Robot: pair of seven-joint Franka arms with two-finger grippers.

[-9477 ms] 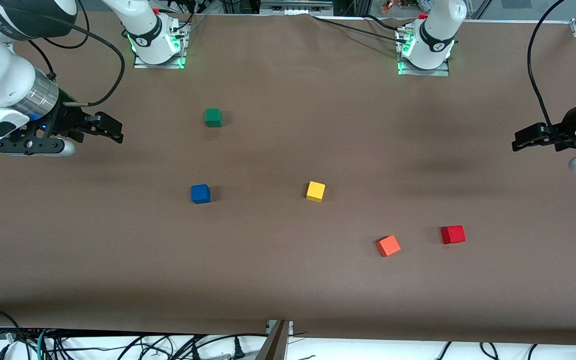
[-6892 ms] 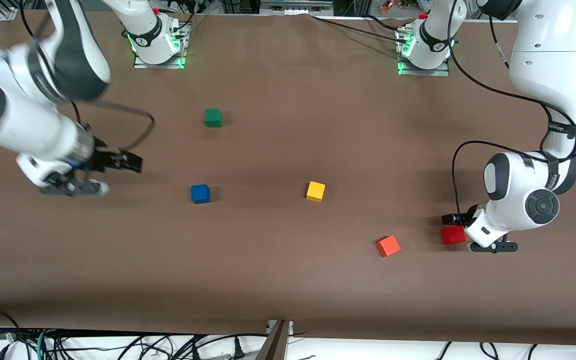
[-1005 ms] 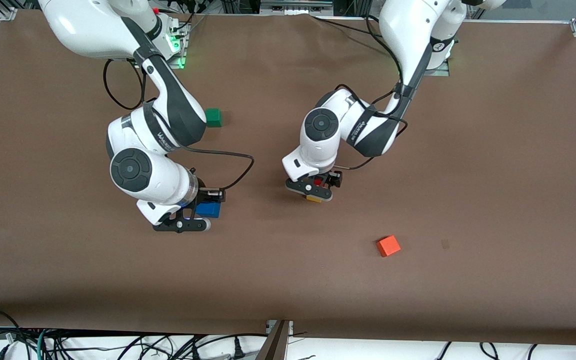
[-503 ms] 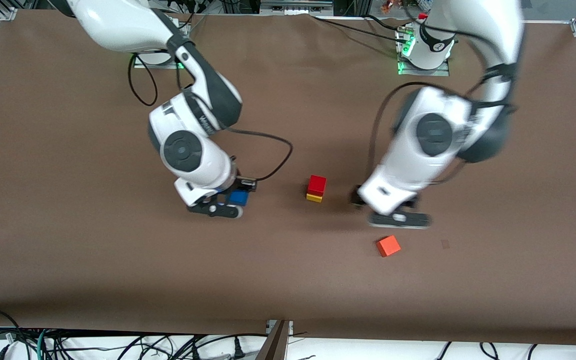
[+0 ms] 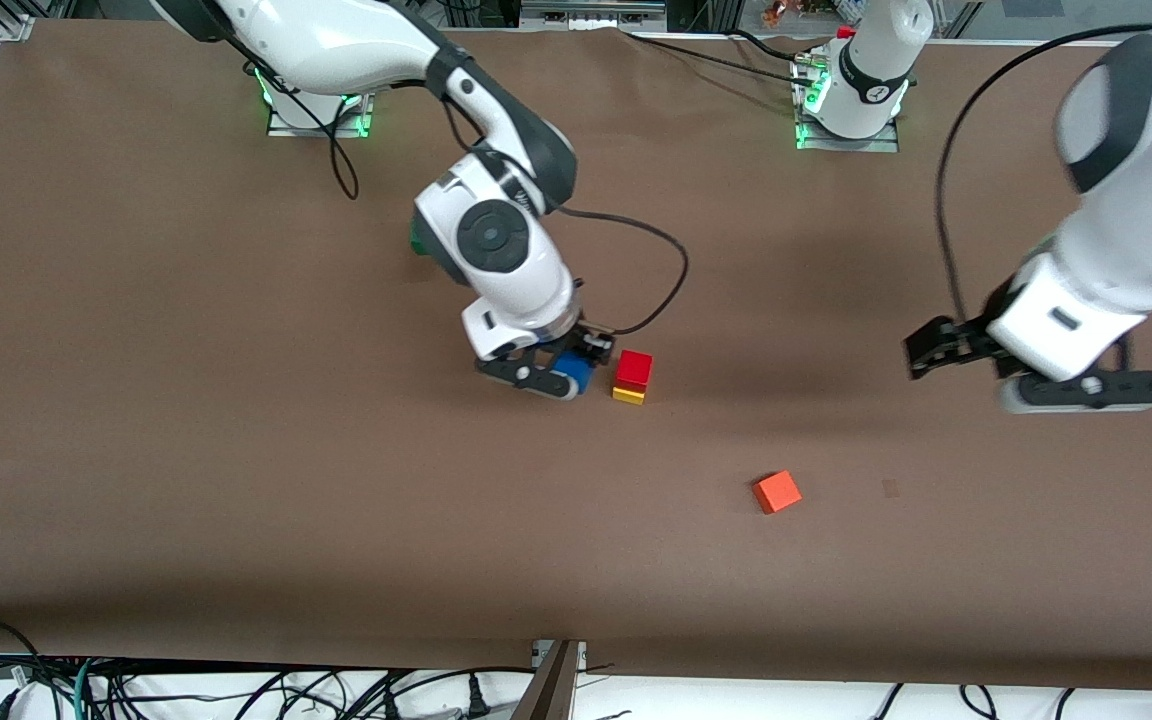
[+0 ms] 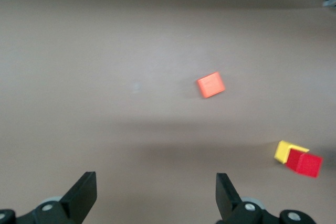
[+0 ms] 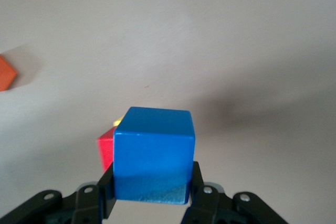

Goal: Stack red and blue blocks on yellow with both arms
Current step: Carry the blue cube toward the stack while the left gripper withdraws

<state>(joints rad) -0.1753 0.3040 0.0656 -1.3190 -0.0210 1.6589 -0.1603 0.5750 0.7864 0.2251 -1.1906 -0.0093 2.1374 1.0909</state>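
Note:
The red block (image 5: 634, 367) sits on the yellow cube (image 5: 628, 395) near the table's middle. My right gripper (image 5: 581, 360) is shut on the blue block (image 5: 573, 372) and holds it just beside the red block, toward the right arm's end. In the right wrist view the blue block (image 7: 153, 153) sits between the fingers (image 7: 195, 179), with the red block (image 7: 106, 150) and a sliver of yellow (image 7: 119, 121) past it. My left gripper (image 5: 922, 355) is open and empty, up over the left arm's end of the table. Its wrist view shows the stack, red (image 6: 304, 162) on yellow (image 6: 286, 150).
An orange cube (image 5: 777, 491) lies nearer the front camera than the stack, toward the left arm's end; it also shows in the left wrist view (image 6: 211, 84). A green cube (image 5: 415, 240) is mostly hidden under the right arm's wrist.
The left gripper let go of the red block on yellow and swung away toward its end. The right gripper carried the blue block across to just beside the stack.

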